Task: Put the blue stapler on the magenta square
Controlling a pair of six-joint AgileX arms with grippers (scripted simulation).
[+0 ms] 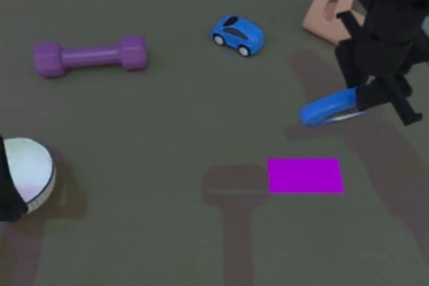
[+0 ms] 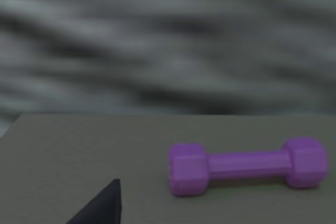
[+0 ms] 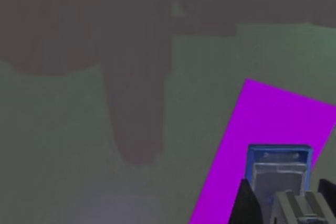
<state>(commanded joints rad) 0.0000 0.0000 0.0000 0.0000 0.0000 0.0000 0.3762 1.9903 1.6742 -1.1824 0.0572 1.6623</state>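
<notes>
Tabletop (image 1: 167, 125): right arm is hanging over its right side. Square (image 1: 305, 175) is lying flat near the middle. Right tool (image 1: 367, 98) is pinching the stapler (image 1: 328, 108), carrying it above the tabletop, just beyond the square. Left tool (image 1: 10, 185) is sitting parked far left of the square; grip state: cannot tell.

table (image 1: 154, 132): dull olive-grey | backdrop (image 2: 168, 40): blurred grey, possibly streaked wall

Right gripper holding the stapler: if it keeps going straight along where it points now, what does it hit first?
Probably the magenta square: the right wrist view looks past the held blue stapler straight onto it, nothing between. The right gripper looks raised; depth is unclear.
</notes>
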